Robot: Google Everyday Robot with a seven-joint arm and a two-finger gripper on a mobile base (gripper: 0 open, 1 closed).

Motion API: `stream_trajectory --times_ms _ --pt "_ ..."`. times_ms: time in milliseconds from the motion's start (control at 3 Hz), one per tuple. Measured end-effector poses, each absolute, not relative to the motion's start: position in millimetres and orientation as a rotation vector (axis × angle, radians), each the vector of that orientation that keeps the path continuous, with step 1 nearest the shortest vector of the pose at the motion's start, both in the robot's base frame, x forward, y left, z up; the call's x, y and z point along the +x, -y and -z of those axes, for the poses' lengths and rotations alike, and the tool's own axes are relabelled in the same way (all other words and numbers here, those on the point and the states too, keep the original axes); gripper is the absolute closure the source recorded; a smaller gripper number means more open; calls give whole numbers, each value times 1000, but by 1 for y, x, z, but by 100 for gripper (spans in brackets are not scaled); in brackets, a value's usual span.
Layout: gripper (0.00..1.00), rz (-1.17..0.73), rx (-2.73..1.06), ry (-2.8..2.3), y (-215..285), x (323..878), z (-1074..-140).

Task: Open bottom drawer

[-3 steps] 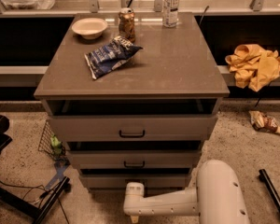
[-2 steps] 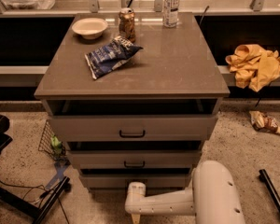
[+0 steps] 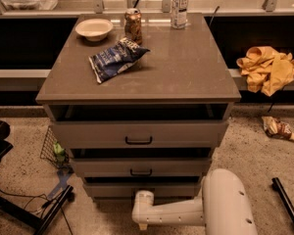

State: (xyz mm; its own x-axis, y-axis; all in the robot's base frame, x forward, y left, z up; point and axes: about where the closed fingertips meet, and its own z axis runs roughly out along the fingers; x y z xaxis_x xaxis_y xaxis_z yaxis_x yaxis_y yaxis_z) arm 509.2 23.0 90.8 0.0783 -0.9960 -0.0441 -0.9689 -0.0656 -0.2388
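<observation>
The cabinet has three grey-brown drawers. The bottom drawer (image 3: 108, 189) is the lowest one, with only a narrow strip of its front showing. Its handle is hidden behind my arm. The middle drawer (image 3: 98, 168) and the top drawer (image 3: 88, 133) above it each show a small black bar handle. My white arm (image 3: 186, 212) reaches in from the lower right. My gripper (image 3: 144, 199) sits at the middle of the bottom drawer's front, about where its handle would be.
On the cabinet top (image 3: 186, 67) are a white bowl (image 3: 93, 28), a can (image 3: 133, 25), a bottle (image 3: 180, 4) and a blue chip bag (image 3: 115, 58). A yellow cloth (image 3: 267, 67) lies on the right. A wrapper (image 3: 278, 128), a wire basket (image 3: 53, 148), a black stand (image 3: 24, 212) and a black bar (image 3: 287, 204) are on the floor.
My arm's end has shifted slightly right and down, closer to the bottom drawer's front. The drawers have not moved.
</observation>
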Motion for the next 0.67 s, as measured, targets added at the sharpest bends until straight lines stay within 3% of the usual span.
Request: stream_trajectory --times_ms 667 --pt "64 192 -2147 -1996 -22 507 -89"
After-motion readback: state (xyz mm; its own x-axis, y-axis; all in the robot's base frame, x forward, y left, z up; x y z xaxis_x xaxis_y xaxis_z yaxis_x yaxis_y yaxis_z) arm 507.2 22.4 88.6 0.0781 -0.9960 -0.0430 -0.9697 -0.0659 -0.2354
